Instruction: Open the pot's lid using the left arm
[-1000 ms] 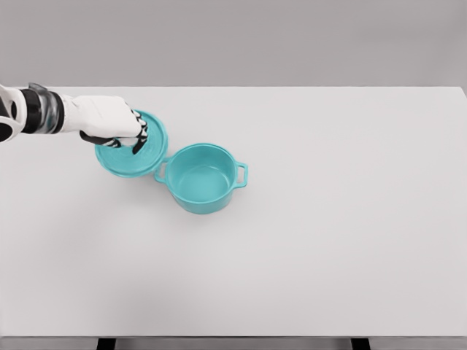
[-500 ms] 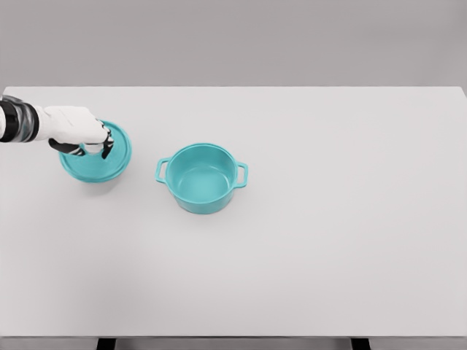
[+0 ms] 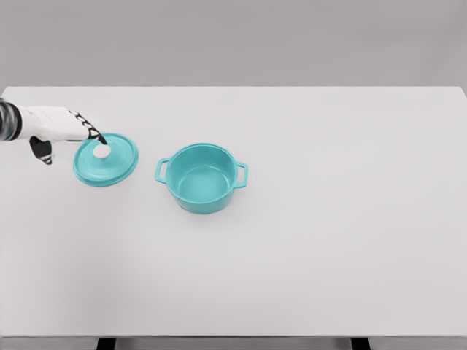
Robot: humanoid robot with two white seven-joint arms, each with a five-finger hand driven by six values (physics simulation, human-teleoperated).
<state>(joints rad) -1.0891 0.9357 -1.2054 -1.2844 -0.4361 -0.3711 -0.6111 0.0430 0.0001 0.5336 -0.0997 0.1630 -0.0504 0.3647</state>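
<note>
White table (image 3: 328,255): teal pot (image 3: 201,177) uncovered, lid (image 3: 106,160) at 9 o'clock; left hand (image 3: 55,128) apparently open, empty.

Illumination is bright, even and diffuse, with no identifiable single source. The white table (image 3: 306,248) renders as a near-uniform field, free of glare or hot spots. Shadows are faint: a soft, pale one sits under the teal pot (image 3: 201,177), and barely any shows around the lid (image 3: 106,160). Edges appear slightly soft throughout, consistent with low render resolution. No lens distortion is observed at the frame borders; table edges run straight.
</note>
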